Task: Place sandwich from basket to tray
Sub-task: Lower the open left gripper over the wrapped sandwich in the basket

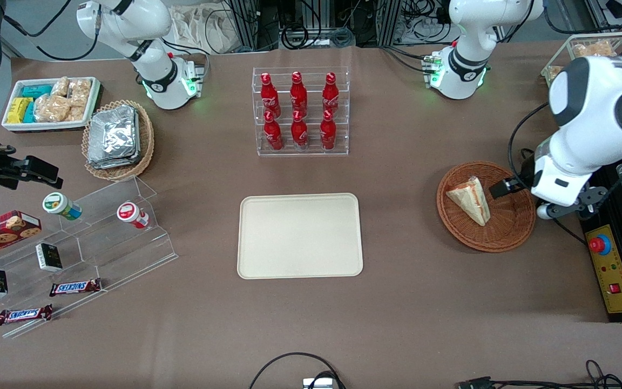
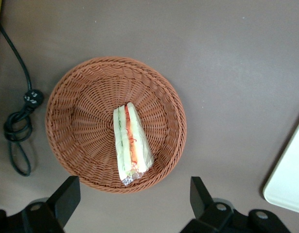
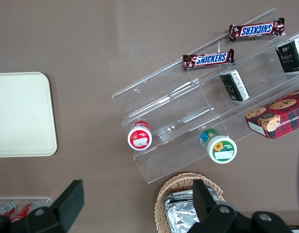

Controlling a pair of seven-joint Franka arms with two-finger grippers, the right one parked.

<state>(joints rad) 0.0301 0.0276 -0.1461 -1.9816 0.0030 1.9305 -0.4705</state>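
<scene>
Seen from the front: a brown-covered bench (image 1: pixel 424 302) with the reddish-brown wicker basket (image 1: pixel 511 237) resting toward the working arm's end. Inside the basket, lying on its side, the sandwich (image 1: pixel 471 200), a pale triangular wedge in clear wrap with red and green filling stripes along its cut edge, sitting slightly off the basket's centre and nearly reaching the rim. Hovering above the basket, the left arm's pincer (image 2: pixel 134 196), jaws spread wide apart, holding nothing and not touching the sandwich; both dark fingers (image 2: pixel 66 196) visible in the wrist view, one on each side of the basket's rim. Near the middle of the bench, well apart from the basket, the cream-beige tray (image 1: pixel 299 236), flat and bare. Farther from the front camera than the tray, a clear rack of red bottles (image 1: pixel 299 111). Toward the parked arm's end, a clear stepped stand (image 1: pixel 100 254) carrying small cups, little boxes and chocolate bars, plus a lighter wicker basket of foil packs (image 1: pixel 116 139) and a white bin of snacks (image 1: pixel 52 102) close to that corner.
</scene>
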